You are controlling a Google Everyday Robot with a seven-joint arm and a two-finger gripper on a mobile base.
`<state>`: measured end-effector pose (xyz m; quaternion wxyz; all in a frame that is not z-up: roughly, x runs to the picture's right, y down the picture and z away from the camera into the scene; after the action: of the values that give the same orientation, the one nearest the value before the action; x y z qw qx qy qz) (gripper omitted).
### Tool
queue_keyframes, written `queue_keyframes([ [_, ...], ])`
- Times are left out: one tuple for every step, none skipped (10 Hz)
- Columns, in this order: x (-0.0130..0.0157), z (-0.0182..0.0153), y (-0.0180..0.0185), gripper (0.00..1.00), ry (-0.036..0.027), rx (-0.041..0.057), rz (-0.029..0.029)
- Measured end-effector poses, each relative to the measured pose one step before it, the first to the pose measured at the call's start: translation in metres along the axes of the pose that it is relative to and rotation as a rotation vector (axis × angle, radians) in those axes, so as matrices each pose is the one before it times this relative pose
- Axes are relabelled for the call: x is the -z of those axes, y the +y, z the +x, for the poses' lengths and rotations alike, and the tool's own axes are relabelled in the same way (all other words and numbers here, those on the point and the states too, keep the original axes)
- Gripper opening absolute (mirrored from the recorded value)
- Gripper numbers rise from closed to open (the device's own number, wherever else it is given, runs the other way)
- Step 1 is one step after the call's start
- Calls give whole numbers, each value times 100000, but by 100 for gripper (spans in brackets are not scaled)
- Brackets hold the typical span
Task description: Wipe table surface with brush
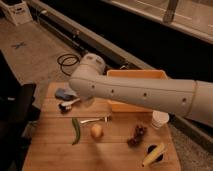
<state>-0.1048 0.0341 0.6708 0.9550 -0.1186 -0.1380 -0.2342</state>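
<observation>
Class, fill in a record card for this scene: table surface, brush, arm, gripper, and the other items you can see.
table surface: light wooden planks, everything below rests on it
brush: lying at back left, just in front of the blue-grey sponge, not held
arm: white, reaching in from the right across the yellow bin, its end above the brush
gripper: hidden behind the arm's end
other items: metal utensil, green pod, white cup

The brush (69, 104) lies flat on the light brown plank table (52, 147) at about 10 o'clock, dark whitish-bristled head toward 8, pale handle toward 2. The gripper is hidden behind the arm above it.
</observation>
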Motion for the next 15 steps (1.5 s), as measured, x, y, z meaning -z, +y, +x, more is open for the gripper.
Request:
queue_keyframes([
  [58,244,54,65,277,-357,34],
  [-21,-118,-35,65,-133,171,-4],
  [-25,-135,-5,65,-78,281,-77],
  [38,182,62,65,863,284,-397],
  [-358,-54,-416,65,1413,937,-1397],
  [-713,-146,-600,65,-1235,95,-404],
  [-812,5,-409,65,-2055,-135,-879],
  [-1324,-277,-336,65,-2931,646,-1680],
  [-1776,-168,-107,65,-2653,530,-2754],
  [-1750,-103,130,65,-3064,-269,-2929],
  [-1165,108,106,65,-2014,-614,-2208],
  [-1236,-46,-15,65,-2473,-605,-2749],
  [-1259,-239,-75,65,-2395,-356,-2714],
  [-1006,-276,-102,65,-1787,-25,-2195],
  [-1298,-459,-100,65,-2100,150,-2604],
])
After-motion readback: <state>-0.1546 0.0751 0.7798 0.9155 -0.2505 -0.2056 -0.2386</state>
